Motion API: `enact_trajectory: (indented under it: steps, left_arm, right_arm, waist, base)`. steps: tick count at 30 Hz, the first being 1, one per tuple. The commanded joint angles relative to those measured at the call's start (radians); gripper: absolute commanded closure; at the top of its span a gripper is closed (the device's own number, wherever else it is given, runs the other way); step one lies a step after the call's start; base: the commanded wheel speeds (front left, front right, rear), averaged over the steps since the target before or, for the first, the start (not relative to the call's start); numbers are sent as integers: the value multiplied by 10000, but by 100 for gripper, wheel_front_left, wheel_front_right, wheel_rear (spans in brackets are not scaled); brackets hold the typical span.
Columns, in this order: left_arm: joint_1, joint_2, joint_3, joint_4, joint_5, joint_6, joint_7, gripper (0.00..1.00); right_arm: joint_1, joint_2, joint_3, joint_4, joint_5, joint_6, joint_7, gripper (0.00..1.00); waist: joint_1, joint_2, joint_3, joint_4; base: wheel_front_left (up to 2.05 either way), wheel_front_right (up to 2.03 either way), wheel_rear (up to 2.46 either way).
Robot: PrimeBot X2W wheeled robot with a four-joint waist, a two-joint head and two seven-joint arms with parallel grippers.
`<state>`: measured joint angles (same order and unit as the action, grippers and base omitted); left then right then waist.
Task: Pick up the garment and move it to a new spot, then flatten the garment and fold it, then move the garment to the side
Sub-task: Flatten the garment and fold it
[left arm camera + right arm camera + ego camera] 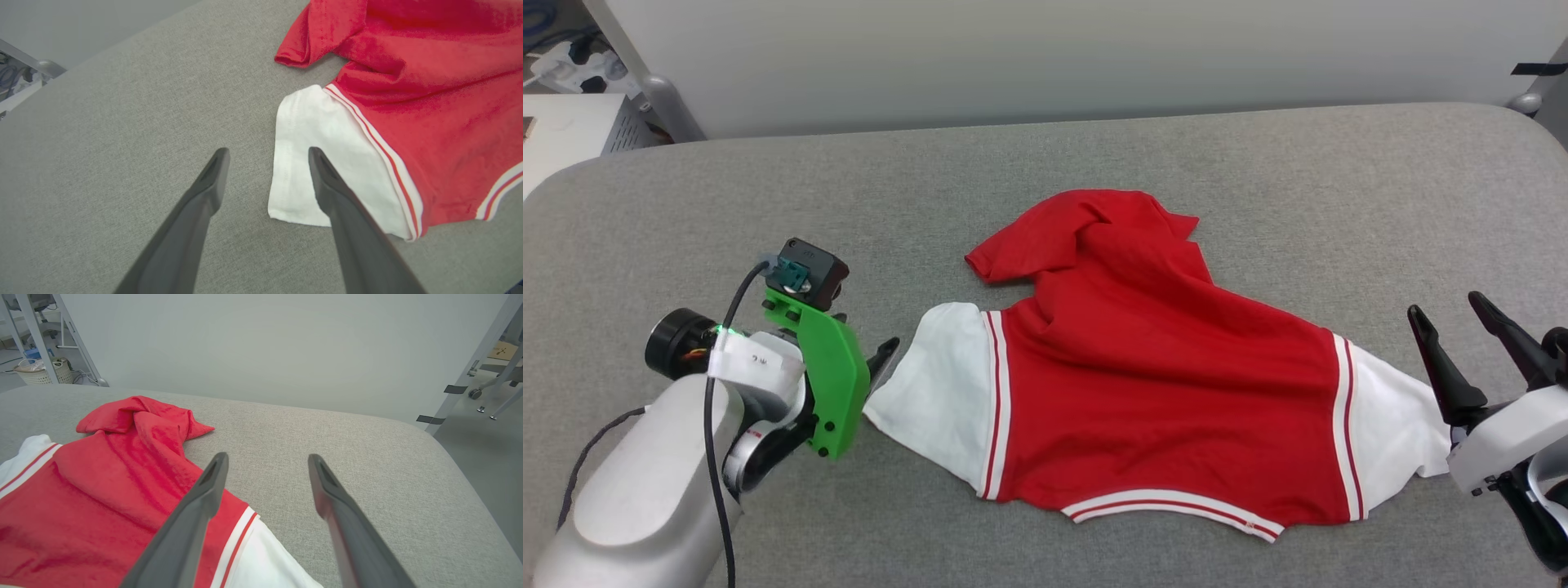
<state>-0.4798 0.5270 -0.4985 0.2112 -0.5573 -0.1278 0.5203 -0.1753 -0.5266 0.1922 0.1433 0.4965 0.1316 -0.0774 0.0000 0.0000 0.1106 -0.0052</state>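
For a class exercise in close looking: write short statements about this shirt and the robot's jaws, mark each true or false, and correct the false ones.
1. The shirt lies on a grey surface. True.
2. Its sleeves are red. False: they are white, with striped trim.
3. The right jaws grip a sleeve. False: they stand open and hold nothing.
4. The left jaws stand open beside a white sleeve. True.
5. The shirt lies neatly folded. False: it is spread out, with its far end rumpled.
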Motion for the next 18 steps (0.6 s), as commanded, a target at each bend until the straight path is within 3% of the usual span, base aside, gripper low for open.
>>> enact_trajectory:
  steps: [1, 4, 8, 18]
  left_arm:
    - [-315, 251, -271, -50, -507, -25, 532, 0]
    - [-687, 681, -973, 27, -1552, -26, 1642, 0]
    - [-1028, 917, -1698, 347, -2264, -27, 2266, 0]
    - [-1450, 918, -2922, 2103, -2836, -28, 2126, 0]
  right_arm:
    - [141, 142, -149, -267, -203, -9, 169, 0]
    - [271, 406, -395, -785, -507, -9, 512, 0]
    - [291, 647, -542, -1249, -661, -9, 764, 0]
    - [-68, 812, -403, -1540, -753, -9, 875, 0]
  waist:
    - [0, 0, 122, -84]
    - [0, 0, 314, -201]
    - [0, 0, 576, -379]
    - [0, 0, 1276, -849]
  base:
    - [0, 0, 0]
    - [0, 0, 0]
    - [0, 0, 0]
    - [0, 0, 0]
